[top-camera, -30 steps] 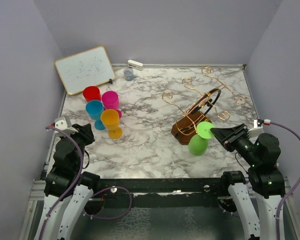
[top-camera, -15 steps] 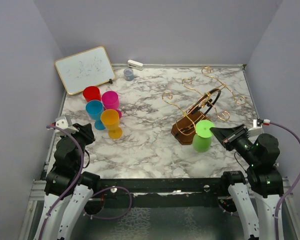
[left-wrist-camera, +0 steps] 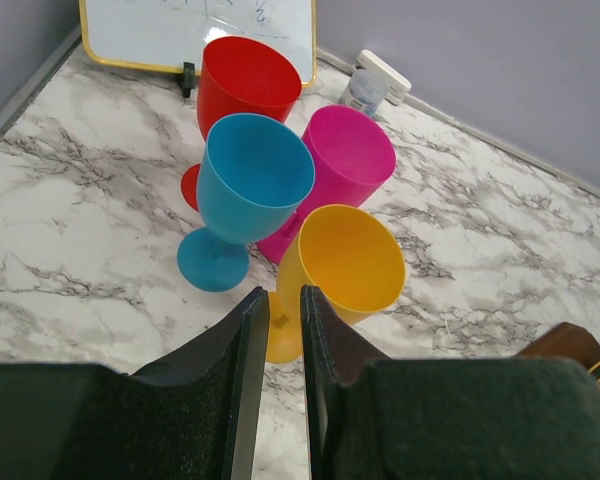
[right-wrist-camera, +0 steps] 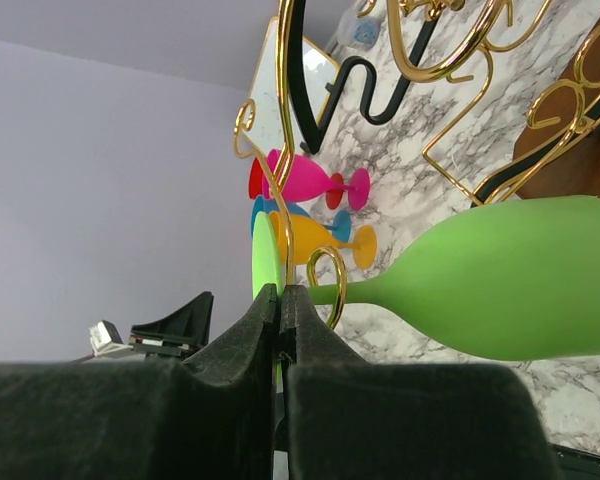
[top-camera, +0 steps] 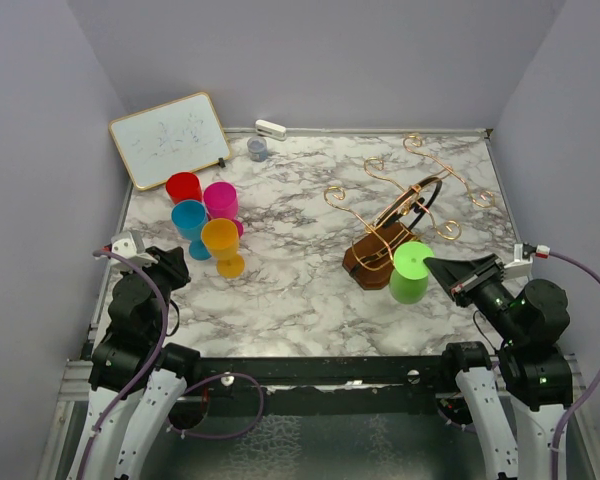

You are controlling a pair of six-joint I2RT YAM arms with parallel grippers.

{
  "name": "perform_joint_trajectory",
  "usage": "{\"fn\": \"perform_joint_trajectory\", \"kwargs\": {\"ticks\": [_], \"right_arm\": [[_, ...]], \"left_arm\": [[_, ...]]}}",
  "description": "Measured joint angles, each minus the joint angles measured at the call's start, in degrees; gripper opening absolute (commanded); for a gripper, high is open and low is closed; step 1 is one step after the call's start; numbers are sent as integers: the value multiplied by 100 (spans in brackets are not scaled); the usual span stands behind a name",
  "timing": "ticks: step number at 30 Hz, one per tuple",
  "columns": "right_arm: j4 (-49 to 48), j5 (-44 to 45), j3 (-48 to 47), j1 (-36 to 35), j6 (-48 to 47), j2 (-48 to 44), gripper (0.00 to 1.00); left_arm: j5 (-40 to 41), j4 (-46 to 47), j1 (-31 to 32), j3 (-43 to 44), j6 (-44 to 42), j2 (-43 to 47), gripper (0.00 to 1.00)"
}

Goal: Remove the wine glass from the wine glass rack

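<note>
Green glass (top-camera: pixel 410 278) hung bowl-down at the near side of the rack (top-camera: pixel 408 205), just left of our right gripper (right-wrist-camera: pixel 279 290), which we saw closed on its foot rim, stem upright across the jaws.

Table (top-camera: pixel 300 290) – white marble-patterned top with grey veins, walled on three sides.

Standing or lying on it:
- Whiteboard (top-camera: pixel 170 138), gold-framed, propped at the far left corner.
- Four plastic goblets, upright, clustered near the left: red glass (top-camera: pixel 184 187) nearest the whiteboard, pink glass (top-camera: pixel 220 200) just beside it, blue glass (top-camera: pixel 189 220) and orange glass (top-camera: pixel 222 243) closer in.
- Small grey-blue pot (top-camera: pixel 257 149) near the back edge, with a white block (top-camera: pixel 270 129) just behind it.
- Wire rack (top-camera: pixel 400 215), copper-coloured, on a brown wooden base, right of centre.
- Green wine glass (top-camera: pixel 410 275), upside down beside that base – contact with the top cannot be told.
</note>
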State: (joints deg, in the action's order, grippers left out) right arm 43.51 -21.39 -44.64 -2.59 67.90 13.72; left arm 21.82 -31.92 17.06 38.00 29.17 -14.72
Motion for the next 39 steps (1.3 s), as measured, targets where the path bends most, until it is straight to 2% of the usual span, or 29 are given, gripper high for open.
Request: {"fn": "perform_joint_trajectory", "kwargs": {"ticks": [17,29,33,39], "right_arm": [[-28,-597,-7,0,81,68,1],[-568,-643,122,-9,-79,595,1],[-675,-468,116,-11,-177,750,1],[-586,286,-149,-9,-323,699,1]], "left_arm": [[-22,2,22,0,0,-13,22],[-37,2,22,0,0,-68,22],[-39,0,22,0,0,-76,22],[-42,2,22,0,0,-79,22]]}}
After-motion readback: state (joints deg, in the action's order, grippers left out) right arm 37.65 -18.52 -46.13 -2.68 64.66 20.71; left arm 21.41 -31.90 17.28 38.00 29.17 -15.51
